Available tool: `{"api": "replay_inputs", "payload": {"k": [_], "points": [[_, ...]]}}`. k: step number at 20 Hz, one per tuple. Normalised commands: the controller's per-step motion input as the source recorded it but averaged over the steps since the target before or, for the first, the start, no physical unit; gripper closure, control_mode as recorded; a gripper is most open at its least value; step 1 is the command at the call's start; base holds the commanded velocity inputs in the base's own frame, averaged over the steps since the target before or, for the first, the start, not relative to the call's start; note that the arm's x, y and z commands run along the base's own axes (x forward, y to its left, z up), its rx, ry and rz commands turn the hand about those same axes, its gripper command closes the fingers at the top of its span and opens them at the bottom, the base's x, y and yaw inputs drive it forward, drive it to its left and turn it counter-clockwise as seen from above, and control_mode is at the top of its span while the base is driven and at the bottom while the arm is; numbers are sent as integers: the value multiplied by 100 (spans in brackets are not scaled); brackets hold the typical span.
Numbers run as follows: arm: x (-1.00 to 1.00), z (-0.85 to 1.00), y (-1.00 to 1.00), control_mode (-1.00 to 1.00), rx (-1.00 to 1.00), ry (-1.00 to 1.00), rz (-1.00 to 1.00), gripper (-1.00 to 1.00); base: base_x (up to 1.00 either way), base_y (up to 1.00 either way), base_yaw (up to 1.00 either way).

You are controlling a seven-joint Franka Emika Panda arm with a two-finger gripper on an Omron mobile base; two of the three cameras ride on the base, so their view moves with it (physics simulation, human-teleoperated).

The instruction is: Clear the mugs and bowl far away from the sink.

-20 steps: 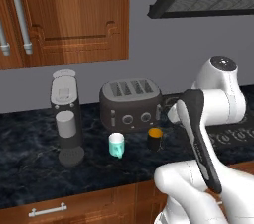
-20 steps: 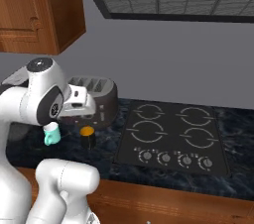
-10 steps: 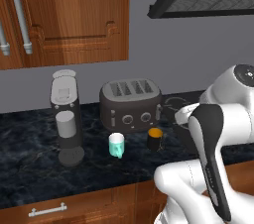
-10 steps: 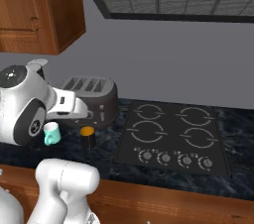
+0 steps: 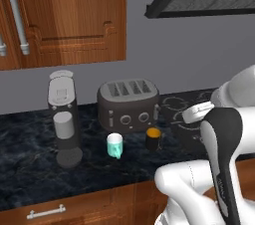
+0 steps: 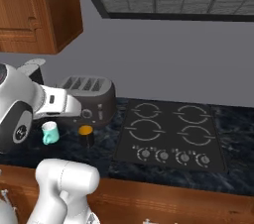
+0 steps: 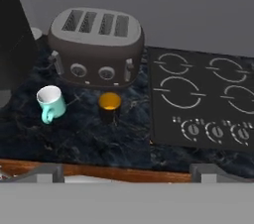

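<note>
Standing on the dark tabletop [image 7: 74,143], in front of the toaster [image 7: 96,44]:

- Teal mug [image 7: 50,101]: sitting upright, handle pointing toward the tabletop's front edge, just left of the dark mug and apart from it. Also showing at [image 5: 115,145] and [image 6: 49,132].
- Dark mug [image 7: 109,106]: sitting upright with its orange-yellow top facing up, near the cooktop [image 7: 203,104]. Also showing at [image 5: 153,138] and [image 6: 86,135].
- Coffee machine [image 5: 64,119]: standing to the left of the toaster, well apart from both mugs.
- Bowl and sink: not appearing among these items, so their places are going unrecorded.

Arm status: the forearm [image 6: 57,103] is reaching across above the mugs in the right base view, and the hand camera is looking down on both from above and in front. The jaws are showing at the bottom edge of the hand view, spread wide apart; nothing appears to be pinched in them.

Step in hand, by judgement: both mugs are lying away from any sink, so the work seems to be nearing its end or pausing between items, with the hand hovering, not grasping.

Next move, by judgement: if either mug is needing further shifting, the hand is needing to descend over one rim with the jaws spread, keeping clear of the neighbouring mug and the toaster's front.
</note>
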Motion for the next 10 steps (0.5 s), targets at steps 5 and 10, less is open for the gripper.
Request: {"api": "replay_inputs", "payload": {"k": [5, 10], "points": [[0, 0, 0, 100, 0, 0, 0, -100, -8, -28, -35], [0, 0, 0, 100, 0, 0, 0, -100, 0, -13, -89]]}}
